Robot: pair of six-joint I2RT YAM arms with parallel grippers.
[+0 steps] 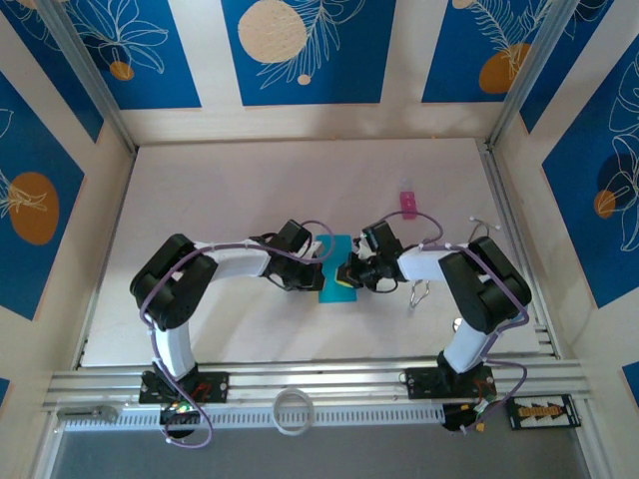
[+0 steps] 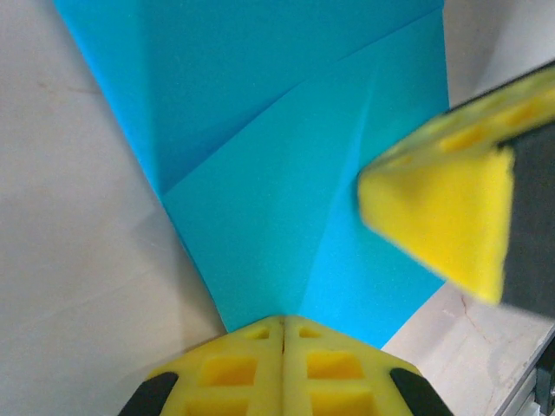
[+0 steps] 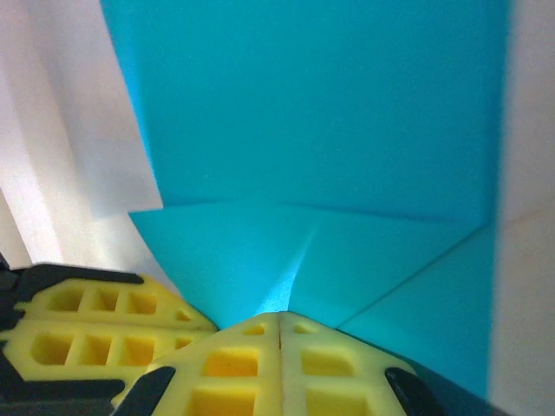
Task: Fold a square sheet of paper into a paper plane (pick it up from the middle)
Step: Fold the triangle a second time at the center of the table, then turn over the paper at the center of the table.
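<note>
The sheet of paper (image 1: 332,271) lies on the white counter (image 1: 250,190), near the middle of the top picture and a little low. It is bright blue and has folds in it. The two arms bend in from both sides and meet over it.

The left end effector (image 1: 316,261) sits at the paper's left edge. Its yellow fingers (image 2: 234,364) are pressed together with no gap, at the bottom of the left wrist picture, and their tip touches the blue paper. I can't tell if any paper is pinched between them. The paper spreads up from the tip, with slanting crease lines across it. The other arm's yellow finger pokes in from the right, all blurry.

The right end effector (image 1: 349,275) sits at the paper's right edge. Its fingers (image 3: 329,381) are squeezed together too, at the bottom of the right wrist picture, with the tip on the paper. Two folded flaps meet in a point just above the tip.

A small pink thing (image 1: 407,204) lies on the counter, up and to the right of the paper and apart from it. A white ring (image 1: 292,411) lies at the bottom middle, just below the metal rail (image 1: 329,384).
</note>
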